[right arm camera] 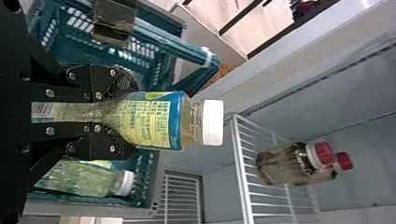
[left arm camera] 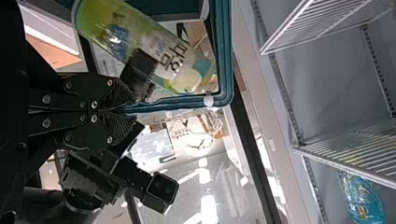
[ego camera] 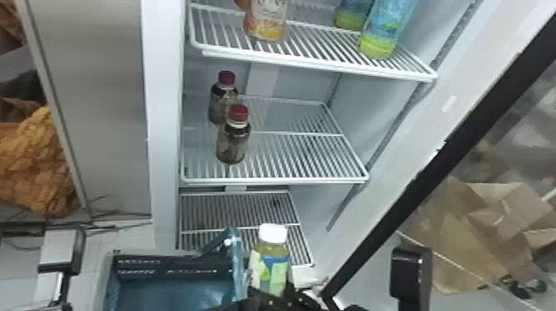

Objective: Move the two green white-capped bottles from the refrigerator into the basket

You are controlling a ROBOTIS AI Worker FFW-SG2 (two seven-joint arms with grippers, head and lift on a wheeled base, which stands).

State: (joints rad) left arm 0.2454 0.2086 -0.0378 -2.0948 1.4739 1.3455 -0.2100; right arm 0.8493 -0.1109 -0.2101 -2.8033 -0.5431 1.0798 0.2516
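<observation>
R tool [right arm camera: 133,116] pinching green bottle [right arm camera: 154,122] should clear basket rim [left arm camera: 225,56], then lower gently nr. twin [right arm camera: 81,179] — L tool [left arm camera: 134,107], clamped on rim, best kept steady.

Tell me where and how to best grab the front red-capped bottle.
Probably by the front bottle's body, below the cap, coming level from the open front of the shelf: it stands upright, round-sided, with the other red-capped bottle close behind.

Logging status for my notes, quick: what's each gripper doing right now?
Left gripper: closed on the basket, at its rim.
Right gripper: closed on a white-capped bottle.
</observation>
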